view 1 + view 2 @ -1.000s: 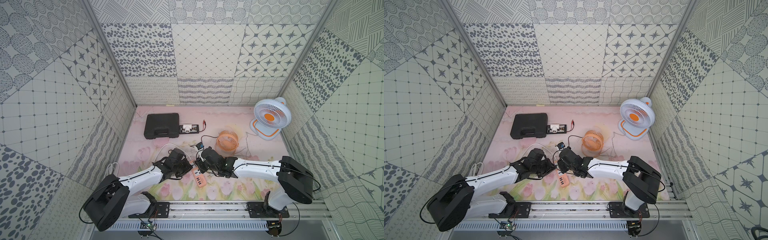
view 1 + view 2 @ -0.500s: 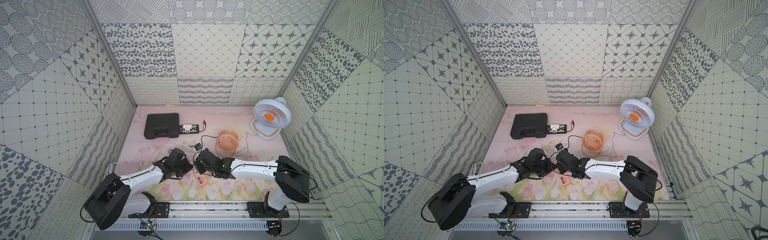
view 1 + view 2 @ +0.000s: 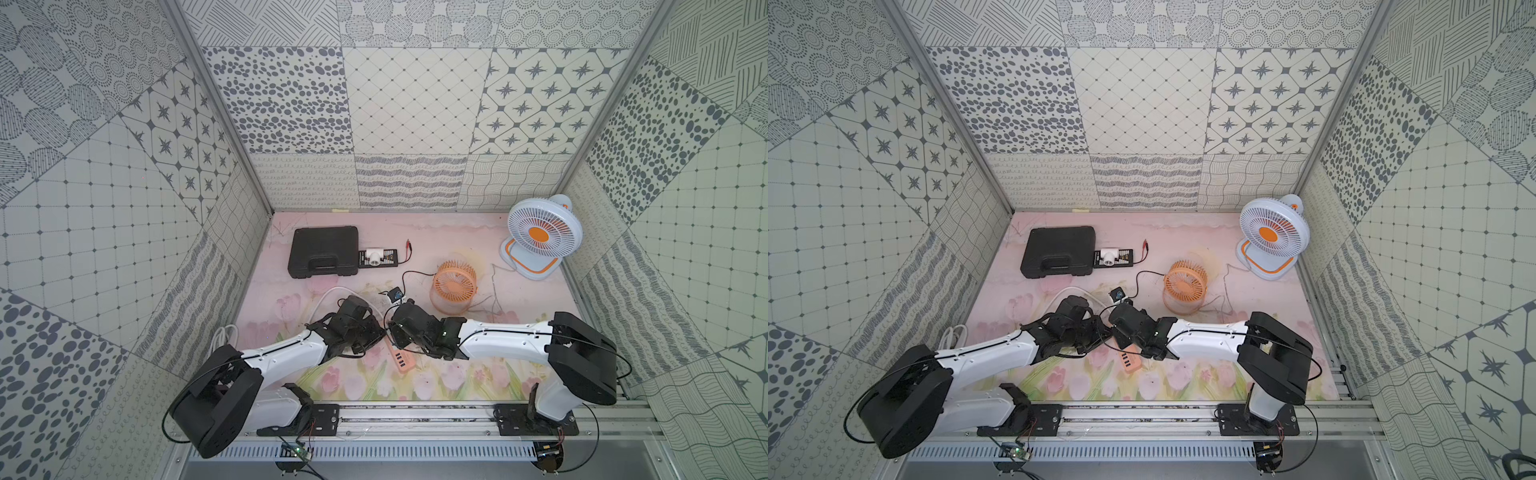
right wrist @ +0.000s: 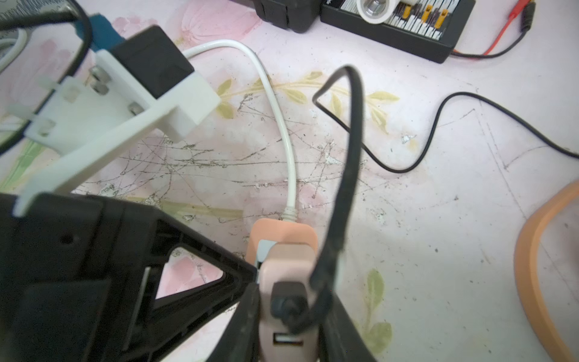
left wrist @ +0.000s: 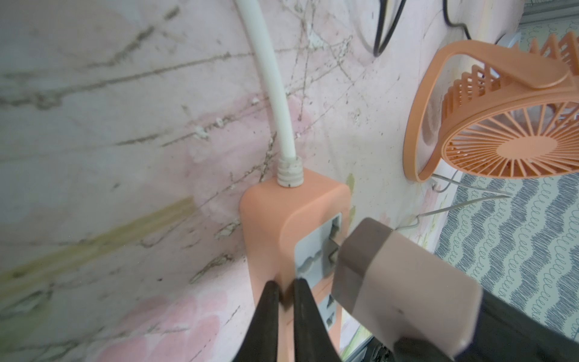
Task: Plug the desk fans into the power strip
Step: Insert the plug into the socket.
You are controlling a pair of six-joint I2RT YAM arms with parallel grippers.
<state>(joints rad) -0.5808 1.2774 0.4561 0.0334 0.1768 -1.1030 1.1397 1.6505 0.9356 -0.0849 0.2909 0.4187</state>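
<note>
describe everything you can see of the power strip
Peach-orange plastic power strip, flat, rounded corners, lying on the pink floral mat. A white socket face shows on top; a top view shows USB ports at its near end. A white cord enters the far end through a ribbed collar. The shut left gripper touches its edge; the right gripper holds a peach adapter plug at the socket.

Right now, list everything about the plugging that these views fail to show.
Power strip sockets: in both top views the left end effector and right end effector cover them; only the USB end shows.
Plug prongs: in the right wrist view the plug's body hides them; in the left wrist view blur hides their depth in the socket.
Left fingertips: left wrist view, blurred; contact unclear.
</note>
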